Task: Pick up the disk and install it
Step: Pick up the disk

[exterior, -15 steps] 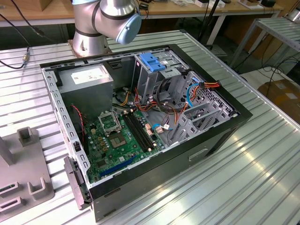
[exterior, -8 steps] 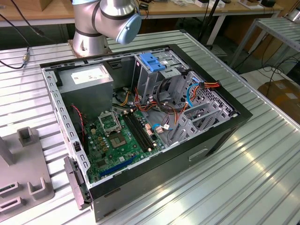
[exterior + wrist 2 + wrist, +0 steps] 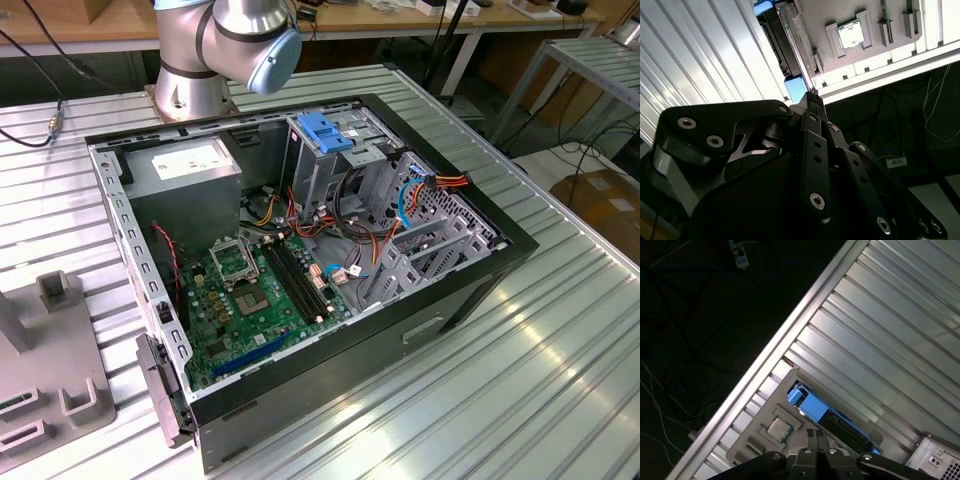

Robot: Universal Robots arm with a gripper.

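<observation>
In the exterior view we find the computer case [image 3: 470, 290] lying open on the worktop [image 3: 560, 380], with the arm's base [image 3: 185, 95] behind it and a holder tray [image 3: 40, 350] at the exterior view's left. In both wrist views we see the disk [image 3: 830, 416] [image 3: 782, 45] standing on edge in the tray, with a chip [image 3: 778, 428] [image 3: 850, 34] in a pocket just beside it.

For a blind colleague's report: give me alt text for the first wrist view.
The shut gripper hangs over the disk, which stands on edge in a grey holder on a ribbed metal table. A chip sits beside it.
</observation>
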